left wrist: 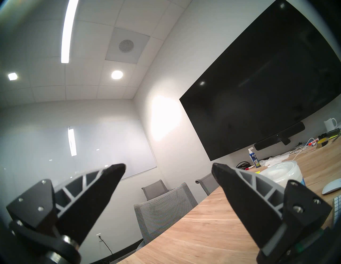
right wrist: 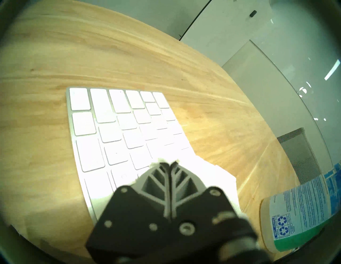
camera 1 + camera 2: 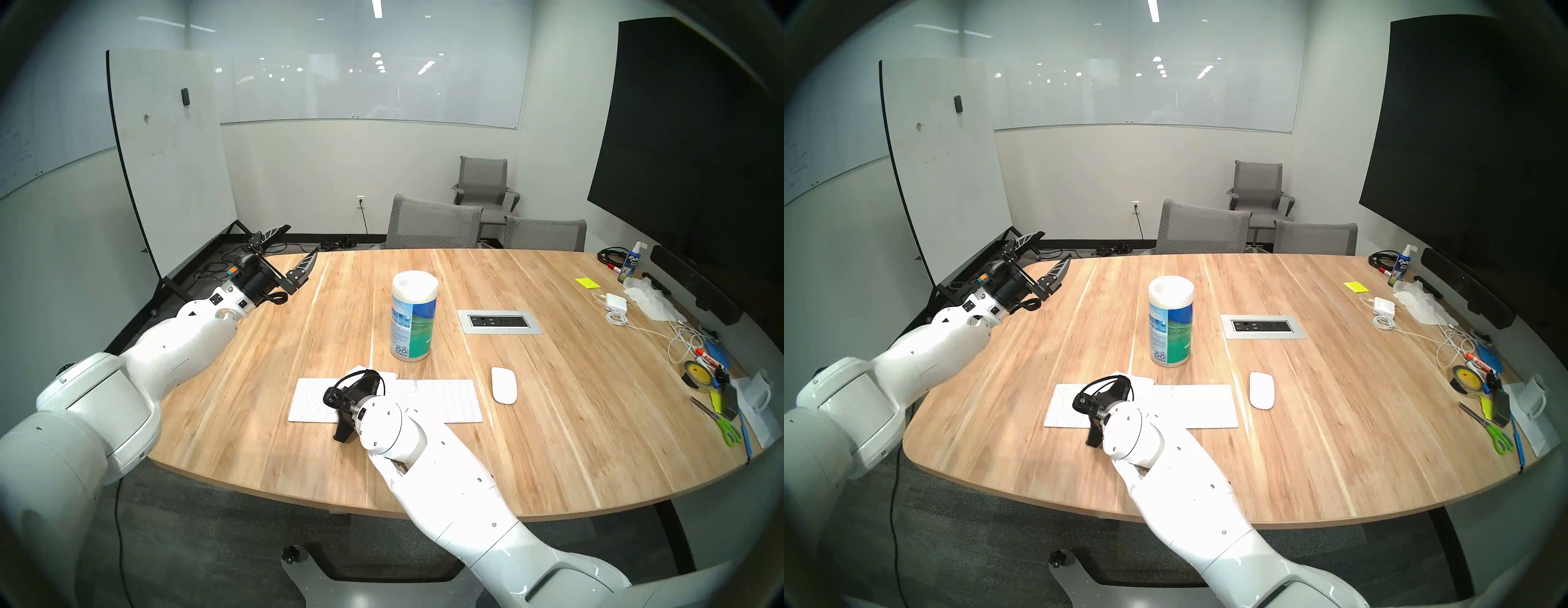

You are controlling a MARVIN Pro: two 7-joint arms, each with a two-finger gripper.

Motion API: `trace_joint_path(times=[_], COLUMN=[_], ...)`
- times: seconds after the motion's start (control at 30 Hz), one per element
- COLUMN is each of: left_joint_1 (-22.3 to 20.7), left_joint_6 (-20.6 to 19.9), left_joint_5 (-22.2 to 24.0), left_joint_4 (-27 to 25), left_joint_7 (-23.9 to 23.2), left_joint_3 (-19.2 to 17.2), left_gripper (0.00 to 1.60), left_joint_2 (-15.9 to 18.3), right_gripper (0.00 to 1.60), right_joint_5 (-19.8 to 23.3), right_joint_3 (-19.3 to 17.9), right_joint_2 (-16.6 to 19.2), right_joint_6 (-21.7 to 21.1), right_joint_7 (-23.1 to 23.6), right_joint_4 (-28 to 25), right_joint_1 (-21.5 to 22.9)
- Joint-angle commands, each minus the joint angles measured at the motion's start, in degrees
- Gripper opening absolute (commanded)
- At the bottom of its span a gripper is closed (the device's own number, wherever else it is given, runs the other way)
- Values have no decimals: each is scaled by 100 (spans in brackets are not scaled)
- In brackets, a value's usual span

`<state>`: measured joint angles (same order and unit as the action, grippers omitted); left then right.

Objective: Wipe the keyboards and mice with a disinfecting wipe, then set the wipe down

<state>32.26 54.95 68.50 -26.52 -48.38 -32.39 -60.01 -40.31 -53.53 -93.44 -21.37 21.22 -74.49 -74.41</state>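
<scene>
The white keyboard [image 3: 449, 399] lies flat near the table's front edge. My right gripper [image 2: 168, 164] is over its left-middle part, shut on the white wipe [image 2: 217, 182]. The wipe spreads under the fingers onto the keys and past the keyboard's far edge [image 3: 384, 375]. The wrist hides the fingertips in the head views. The white mouse [image 3: 504, 385] sits just right of the keyboard, untouched. My left gripper [image 3: 297, 244] is open and empty, held above the table's far left edge, pointing across the table [image 1: 168, 167].
The blue-green-labelled wipes canister [image 3: 413, 316] stands just behind the keyboard. A power outlet panel [image 3: 499, 321] is set into the table. A power adapter [image 3: 616, 302], a tissue pile [image 3: 649, 299], tape, scissors and a mug crowd the right edge. Grey chairs [image 3: 432, 223] stand behind.
</scene>
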Motion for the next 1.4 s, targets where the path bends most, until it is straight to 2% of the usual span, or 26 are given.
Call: trace_joint_path(times=[0.0, 0.3, 0.7, 1.1, 1.37], left_joint_1=[-113, -109, -101, -96, -93], left_joint_6=[5, 5, 5, 5, 5], left_joint_5=[9, -9, -29, -50, -63], left_joint_4=[-17, -14, -29, -28, -16], left_joint_7=[11, 7, 6, 6, 1], left_joint_3=[-70, -94, -116, -140, -160], left_gripper=[160, 160, 160, 160, 160], left_joint_2=[4, -1, 5, 1, -8], right_gripper=[0, 0, 0, 0, 0], right_joint_5=[234, 531, 867, 1158, 1419], right_joint_3=[206, 444, 693, 897, 1159], right_joint_2=[-140, -166, -401, -596, -617], right_joint_6=[-27, -57, -189, -280, -271], right_joint_7=[-213, -516, -924, -1200, -1352], right_joint_4=[20, 182, 439, 664, 919], right_joint_1=[198, 284, 654, 915, 981])
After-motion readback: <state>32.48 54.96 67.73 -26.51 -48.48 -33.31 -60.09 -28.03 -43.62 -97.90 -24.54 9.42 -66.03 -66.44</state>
